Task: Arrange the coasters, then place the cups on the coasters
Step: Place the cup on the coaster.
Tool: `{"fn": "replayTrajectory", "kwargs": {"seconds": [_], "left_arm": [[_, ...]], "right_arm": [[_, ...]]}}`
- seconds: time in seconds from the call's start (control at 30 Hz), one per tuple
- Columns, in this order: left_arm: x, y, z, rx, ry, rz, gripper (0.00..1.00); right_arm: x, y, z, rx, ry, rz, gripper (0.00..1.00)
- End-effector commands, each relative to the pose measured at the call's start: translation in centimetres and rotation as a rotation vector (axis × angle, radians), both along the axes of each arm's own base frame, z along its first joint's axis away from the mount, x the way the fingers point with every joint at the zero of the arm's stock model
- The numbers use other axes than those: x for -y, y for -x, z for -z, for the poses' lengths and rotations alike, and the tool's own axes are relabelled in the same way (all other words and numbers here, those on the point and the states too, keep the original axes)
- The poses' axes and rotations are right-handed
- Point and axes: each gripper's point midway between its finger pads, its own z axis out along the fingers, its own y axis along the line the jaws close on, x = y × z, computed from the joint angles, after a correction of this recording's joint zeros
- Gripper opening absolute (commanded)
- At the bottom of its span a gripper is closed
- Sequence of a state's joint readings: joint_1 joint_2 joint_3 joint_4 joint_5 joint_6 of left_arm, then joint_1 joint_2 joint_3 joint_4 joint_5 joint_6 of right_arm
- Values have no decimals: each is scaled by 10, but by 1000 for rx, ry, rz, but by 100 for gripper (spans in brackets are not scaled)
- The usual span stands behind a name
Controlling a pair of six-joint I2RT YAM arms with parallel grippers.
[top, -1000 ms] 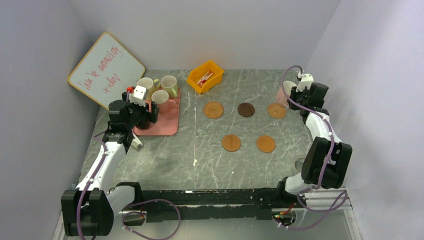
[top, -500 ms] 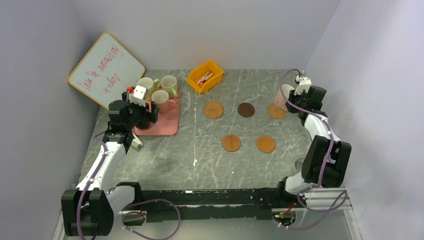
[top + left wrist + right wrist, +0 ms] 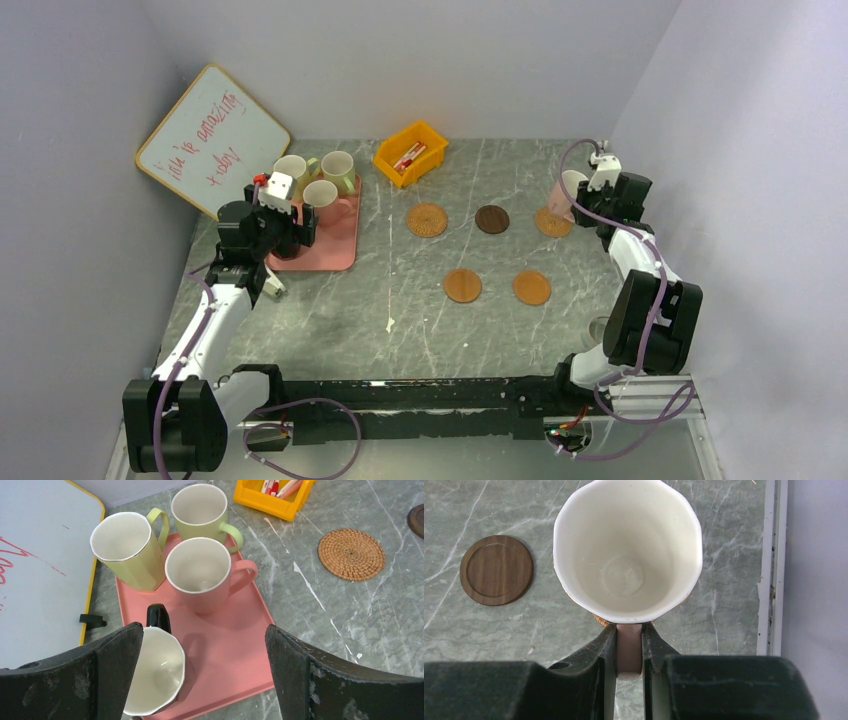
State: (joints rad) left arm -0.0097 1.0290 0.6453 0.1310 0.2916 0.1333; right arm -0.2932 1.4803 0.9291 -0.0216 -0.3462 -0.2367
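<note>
Grey marbled table (image 3: 400,330) between pale walls (image 3: 400,60), bearing five coasters (image 3: 463,285) and five cups (image 3: 200,575): four on pink tray (image 3: 235,650), one handle-pinched in right gripper (image 3: 629,655); left gripper (image 3: 202,635) wide.

Coasters (image 3: 462,285) lie in two rows; a pink cup (image 3: 627,550) is over one, four cups (image 3: 200,575) share the tray (image 3: 227,652).
</note>
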Motion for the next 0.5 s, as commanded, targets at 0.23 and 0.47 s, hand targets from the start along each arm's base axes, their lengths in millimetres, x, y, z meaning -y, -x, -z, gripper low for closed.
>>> {"fn": "replayTrajectory", "kwargs": {"seconds": [0.23, 0.47], "left_arm": [[2, -2, -12, 45, 18, 9, 97], [2, -3, -12, 45, 17, 9, 97]], "right_arm": [[4, -24, -23, 122, 48, -35, 0], [1, -25, -19, 117, 61, -42, 0]]}}
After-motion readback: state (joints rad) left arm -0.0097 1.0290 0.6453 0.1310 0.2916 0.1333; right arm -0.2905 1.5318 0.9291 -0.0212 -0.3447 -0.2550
